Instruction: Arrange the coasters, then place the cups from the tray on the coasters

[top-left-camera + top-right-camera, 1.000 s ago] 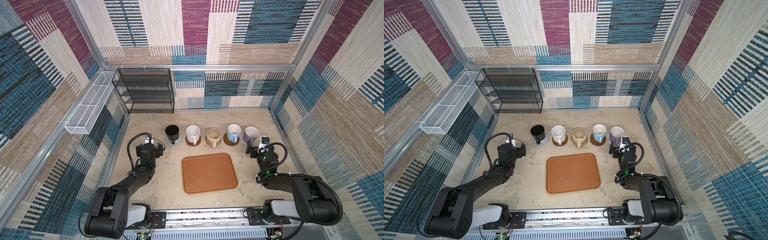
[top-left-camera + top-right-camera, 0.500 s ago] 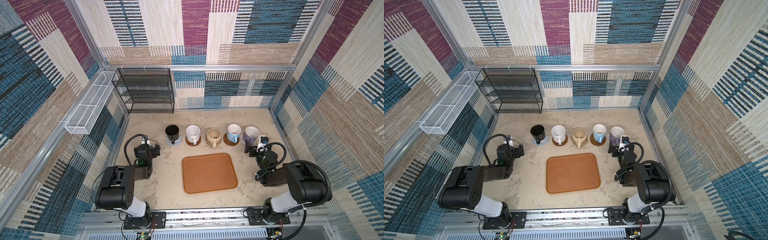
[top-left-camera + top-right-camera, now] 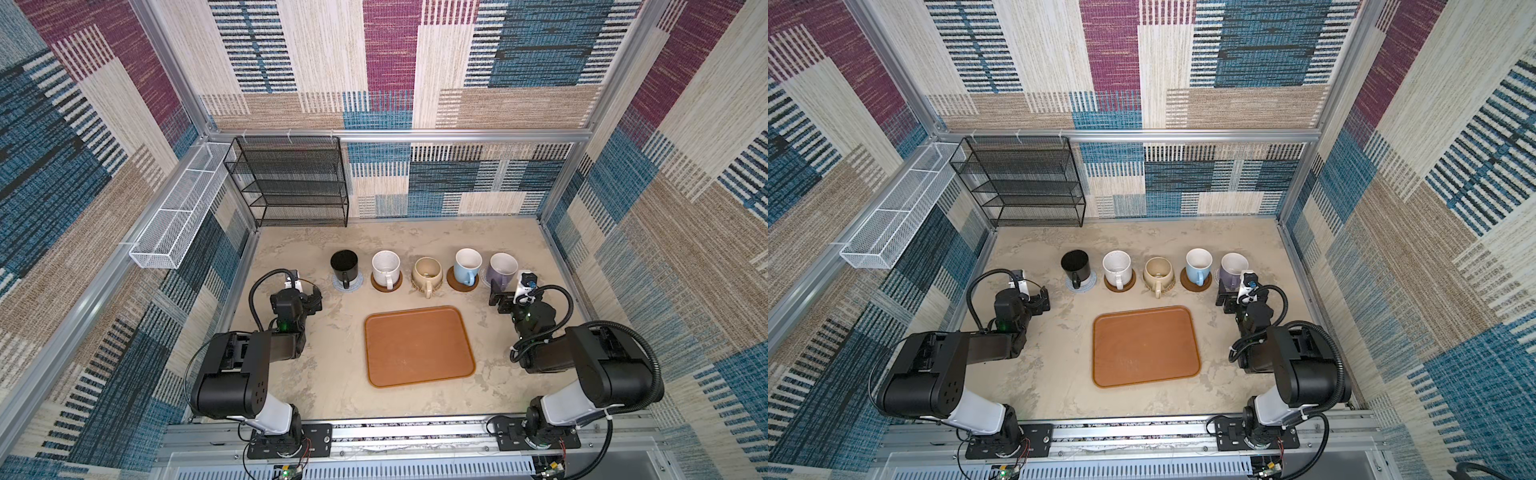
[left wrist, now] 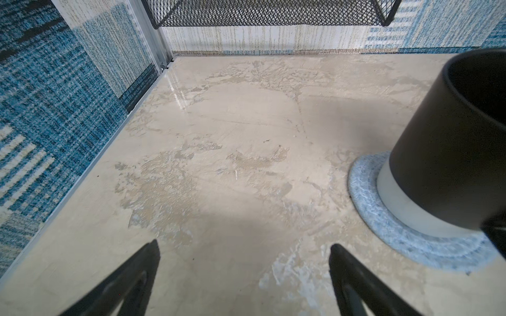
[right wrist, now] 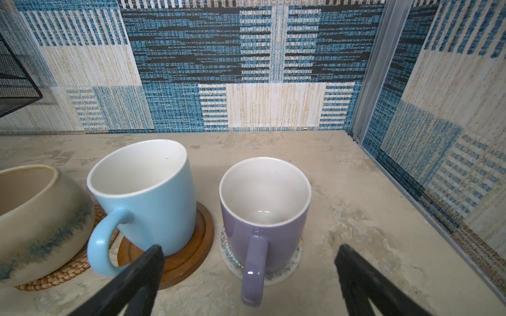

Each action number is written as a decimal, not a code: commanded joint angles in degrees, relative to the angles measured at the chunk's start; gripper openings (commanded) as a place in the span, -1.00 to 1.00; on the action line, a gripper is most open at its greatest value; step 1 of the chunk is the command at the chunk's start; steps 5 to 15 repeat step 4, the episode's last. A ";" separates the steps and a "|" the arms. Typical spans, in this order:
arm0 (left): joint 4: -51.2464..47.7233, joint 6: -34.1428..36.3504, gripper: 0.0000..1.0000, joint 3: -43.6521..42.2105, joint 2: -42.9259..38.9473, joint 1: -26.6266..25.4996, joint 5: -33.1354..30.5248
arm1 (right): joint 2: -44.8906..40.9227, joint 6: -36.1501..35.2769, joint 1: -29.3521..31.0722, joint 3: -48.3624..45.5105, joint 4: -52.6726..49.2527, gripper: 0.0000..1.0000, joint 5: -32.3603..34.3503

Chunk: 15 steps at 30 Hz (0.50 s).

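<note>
Gaping, left end effector (image 4: 244, 244), right end effector (image 5: 250, 247), apparently both empty

lavender mug (image 5: 284, 232): glossy
light blue mug (image 5: 158, 213): matt
brown coaster (image 5: 204, 240): smooth wood
tan coaster (image 5: 65, 272): woven rattan
counter (image 4: 232, 123): slight sheen

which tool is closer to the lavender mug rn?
Right. The right tool sits open just in front of the lavender mug, with the mug's handle pointing between its jaws. The left tool is at the row's far end, beside the black mug.
</note>
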 commanded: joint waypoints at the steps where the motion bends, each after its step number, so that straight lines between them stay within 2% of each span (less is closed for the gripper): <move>1: 1.07 -0.86 0.97 0.84 0.24 0.03 0.25 | -0.06 0.47 -0.03 0.08 2.96 0.99 -0.09; 15: 2.22 -0.94 0.97 -0.16 -0.26 0.00 0.43 | -0.02 0.50 -0.03 0.11 2.96 0.99 -0.10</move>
